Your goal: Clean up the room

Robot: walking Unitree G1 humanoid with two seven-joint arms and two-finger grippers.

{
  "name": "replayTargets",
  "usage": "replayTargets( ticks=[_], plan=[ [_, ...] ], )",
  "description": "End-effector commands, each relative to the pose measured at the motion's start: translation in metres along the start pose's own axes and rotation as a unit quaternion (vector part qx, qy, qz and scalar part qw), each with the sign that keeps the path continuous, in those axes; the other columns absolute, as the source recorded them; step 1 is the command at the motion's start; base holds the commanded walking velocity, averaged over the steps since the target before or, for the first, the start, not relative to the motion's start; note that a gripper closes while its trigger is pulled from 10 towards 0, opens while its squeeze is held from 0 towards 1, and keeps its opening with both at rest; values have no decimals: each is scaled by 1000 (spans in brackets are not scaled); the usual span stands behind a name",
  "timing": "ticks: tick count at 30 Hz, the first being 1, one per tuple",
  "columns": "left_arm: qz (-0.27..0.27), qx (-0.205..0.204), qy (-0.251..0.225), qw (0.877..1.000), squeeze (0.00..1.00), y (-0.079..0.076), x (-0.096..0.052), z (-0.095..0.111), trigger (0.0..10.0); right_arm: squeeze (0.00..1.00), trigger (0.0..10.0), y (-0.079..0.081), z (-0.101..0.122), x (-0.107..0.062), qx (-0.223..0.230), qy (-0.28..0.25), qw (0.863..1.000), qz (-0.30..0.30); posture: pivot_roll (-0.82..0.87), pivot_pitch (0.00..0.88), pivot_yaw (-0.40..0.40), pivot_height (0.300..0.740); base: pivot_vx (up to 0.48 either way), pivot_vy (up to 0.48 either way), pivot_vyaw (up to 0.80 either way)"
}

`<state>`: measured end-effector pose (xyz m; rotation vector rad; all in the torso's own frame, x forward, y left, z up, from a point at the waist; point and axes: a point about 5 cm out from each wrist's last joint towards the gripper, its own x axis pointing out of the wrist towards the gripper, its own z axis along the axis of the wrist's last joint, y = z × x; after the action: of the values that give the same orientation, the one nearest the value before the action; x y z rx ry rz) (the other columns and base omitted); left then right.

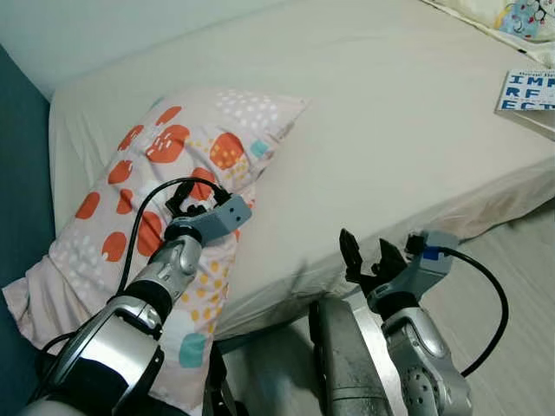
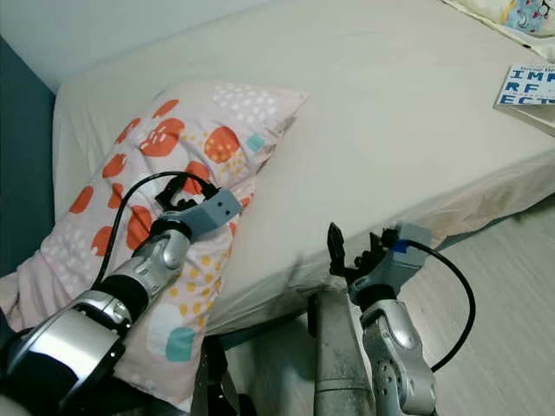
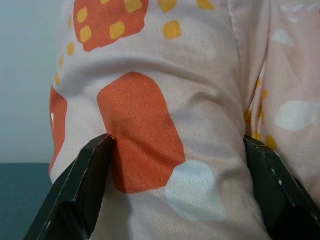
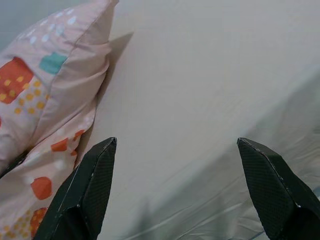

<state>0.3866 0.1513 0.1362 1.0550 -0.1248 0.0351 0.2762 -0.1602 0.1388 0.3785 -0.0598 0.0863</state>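
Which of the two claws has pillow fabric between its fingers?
The left claw: its black fingers straddle a fold of the patterned pillow. The right claw hangs open by the bed edge, empty.
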Motion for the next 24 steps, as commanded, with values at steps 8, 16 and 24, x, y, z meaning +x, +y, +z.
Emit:
replayTargets(
  ticks=[8, 16, 24],
  plan=[
    [-23, 69, 67, 995, 0, -7, -15, -37, 0, 0, 10000, -1, -2, 3, 12, 7, 1000, -1, -231, 384, 123, 580, 0, 0, 0],
    [-23, 87, 82, 993, 0, -7, -14, -37, 0, 0, 10000, -5, 1, 4, 11, 0, 1000, -3, -234, 375, 125, 580, 0, 0, 0],
    [27, -181, 263, 947, 0, 8, -14, -61, 0, 0, 10000, -5, 6, 8, 12, -10, 1000, -5, -232, 359, 130, 580, 0, 0, 0]
  ],
)
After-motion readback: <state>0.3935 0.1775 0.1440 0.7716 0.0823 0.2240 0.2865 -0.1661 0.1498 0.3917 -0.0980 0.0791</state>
